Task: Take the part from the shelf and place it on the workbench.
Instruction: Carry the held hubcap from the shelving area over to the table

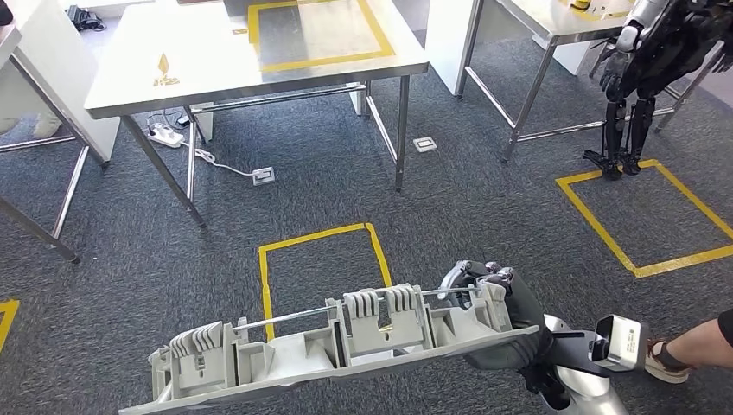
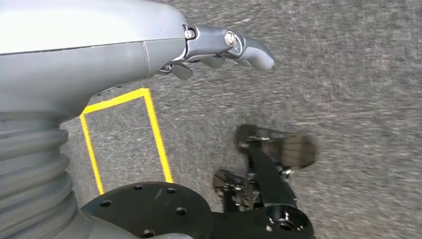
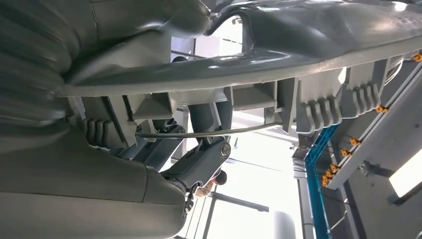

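Observation:
A long grey plastic part (image 1: 346, 346) with ribbed clips and a thin metal rod lies across the bottom of the head view, held level above the carpet. My right hand (image 1: 497, 307) grips its right end, fingers wrapped over the top edge. In the right wrist view the part (image 3: 308, 59) runs close past the camera with my right hand's fingers (image 3: 199, 162) hooked on it. The steel workbench (image 1: 207, 86), marked with a yellow tape rectangle, stands ahead across the carpet. My left hand (image 2: 224, 47) hangs over the floor holding nothing, fingers slightly curled.
A yellow tape square (image 1: 320, 259) marks the carpet just ahead of me. Another robot (image 1: 648, 69) stands at the back right by a second tape square (image 1: 648, 216) and a second table (image 1: 553, 26). A person's foot (image 1: 670, 359) is at the right. A power strip and cable (image 1: 186, 143) lie under the workbench.

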